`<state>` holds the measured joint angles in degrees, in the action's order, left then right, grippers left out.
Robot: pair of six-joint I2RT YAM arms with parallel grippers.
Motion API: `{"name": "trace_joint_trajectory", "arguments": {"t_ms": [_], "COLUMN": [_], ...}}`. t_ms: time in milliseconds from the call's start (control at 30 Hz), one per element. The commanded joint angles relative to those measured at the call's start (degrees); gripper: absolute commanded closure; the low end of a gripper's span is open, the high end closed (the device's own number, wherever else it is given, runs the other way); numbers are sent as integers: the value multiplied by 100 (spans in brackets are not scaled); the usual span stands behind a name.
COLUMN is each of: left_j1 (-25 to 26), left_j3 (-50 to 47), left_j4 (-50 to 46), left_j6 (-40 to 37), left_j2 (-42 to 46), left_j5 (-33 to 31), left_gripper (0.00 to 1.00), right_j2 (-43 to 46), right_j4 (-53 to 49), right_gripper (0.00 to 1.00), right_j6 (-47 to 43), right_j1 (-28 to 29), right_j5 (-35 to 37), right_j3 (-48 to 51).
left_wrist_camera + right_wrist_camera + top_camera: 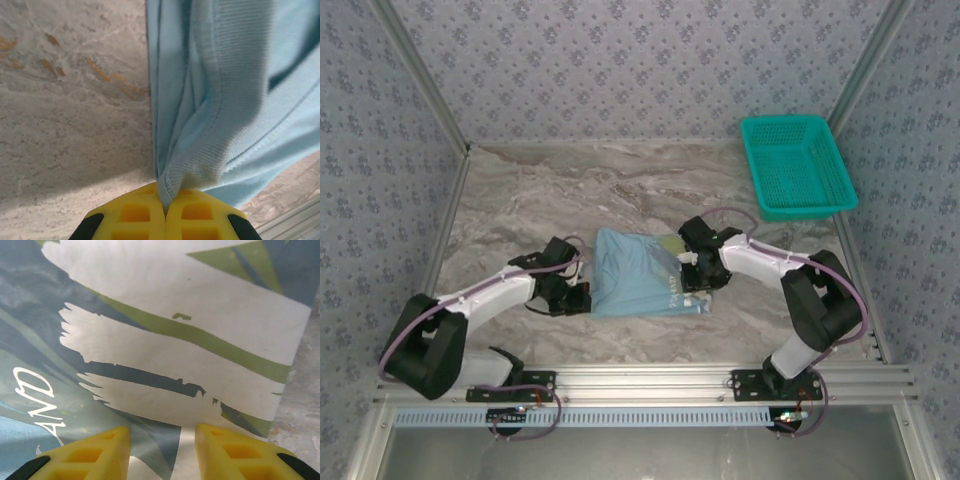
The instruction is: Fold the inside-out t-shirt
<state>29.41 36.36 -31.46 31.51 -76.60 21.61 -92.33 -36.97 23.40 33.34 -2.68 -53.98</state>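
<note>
Teal basket (798,165) — well apart from t-shirt (630,275)

Robot lab enclosure: patterned wall panels (640,60), aluminium frame rail (650,378), marble-look tabletop (570,180).

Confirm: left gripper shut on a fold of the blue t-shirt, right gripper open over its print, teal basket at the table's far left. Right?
No: the teal basket sits at the table's far right, as the top external view shows. Otherwise correct: left gripper shut on a t-shirt fold, right gripper open over its print.
</note>
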Motion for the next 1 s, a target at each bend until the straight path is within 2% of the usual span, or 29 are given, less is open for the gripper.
{"name": "trace_joint_trajectory", "arguments": {"t_ms": [0,167,300,367,500,667,867,967], "left_j1": [62,55,-136,-319,-678,-744,-761,-867], "left_j3": [84,581,954,1085,1792,2749,3234,3279], "left_j4": [-130,-138,297,752,1261,1309,1336,1361], "left_j6": [16,48,6,15,-175,-389,-374,-363], "left_j2": [-108,411,553,333,-803,-2043,-2840,-2919], "left_j5": [-31,-635,-1095,-1201,-1108,-683,-552,-469], "left_gripper": [86,52,38,36,37,45,68,84], "right_j2": [232,761,705,540,12,-544,-993,-1202], "right_j4": [-121,629,1115,1345,1666,1957,1960,1760], "right_gripper": [58,55,54,54,54,55,58,61], "right_j6": [-260,-460,-307,-239,-123,-47,-19,31], "right_j1": [-22,-17,-113,-213,-491,-674,-772,-865], "right_j5": [172,-134,-84,62,-1,-190,-209,-79], "right_j3": [-230,-302,-431,-519,-816,-1003,-1131,-1181]}}
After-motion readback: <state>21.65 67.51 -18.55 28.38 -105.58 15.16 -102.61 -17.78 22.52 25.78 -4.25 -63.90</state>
